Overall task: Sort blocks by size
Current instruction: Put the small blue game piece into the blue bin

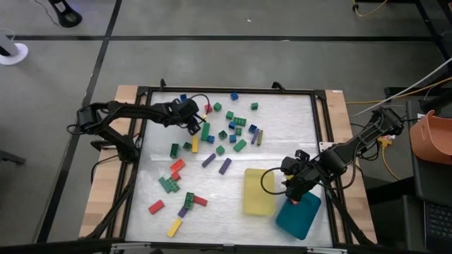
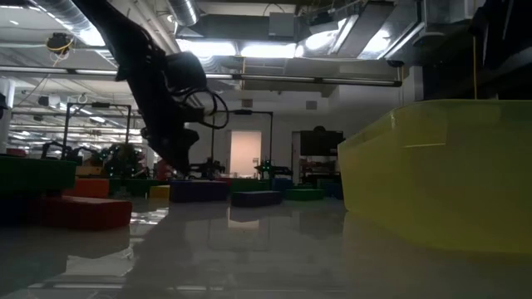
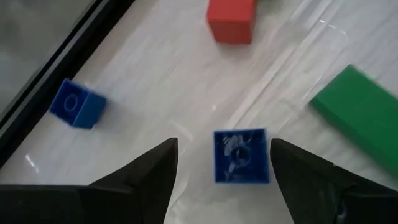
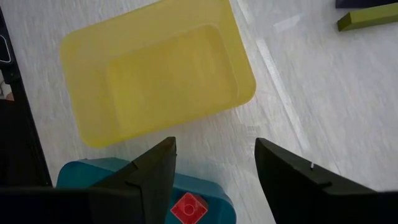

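Right tool (image 4: 214,180) is hanging with its two dark fingers spread wide and holding nothing, above the back left corner of the teal rectangular plastic tray (image 4: 81,173) at the worktop's right front. One small red plastic cube (image 4: 188,208) is lying inside that tray, directly below the gap between the fingers and apart from both. Just beside the teal tray, the yellow rectangular plastic tray (image 4: 93,99) is sitting with nothing visible in it; in the high view the two trays (image 1: 258,191) (image 1: 297,214) are almost touching at one corner.

Across the white plastic-covered worktop (image 1: 282,134), the loose plastic toy blocks (image 1: 212,152) are lying scattered from the front left to the back centre: red, green, yellow and purple long ones toward the front left, small blue and green cubes toward the back.

Left tool (image 3: 222,163) is reaching low over the worktop's back left part, fingers wide apart and gripping nothing. A small blue cube with a round stud (image 3: 241,156) is sitting on the worktop between the two fingers, closer to one, touching neither as far as can be seen. Near it are lying a second blue cube (image 3: 76,104) by the dark frame rail (image 3: 56,56), a red cube (image 3: 231,22) farther off, and a long green block (image 3: 364,121) to one side.
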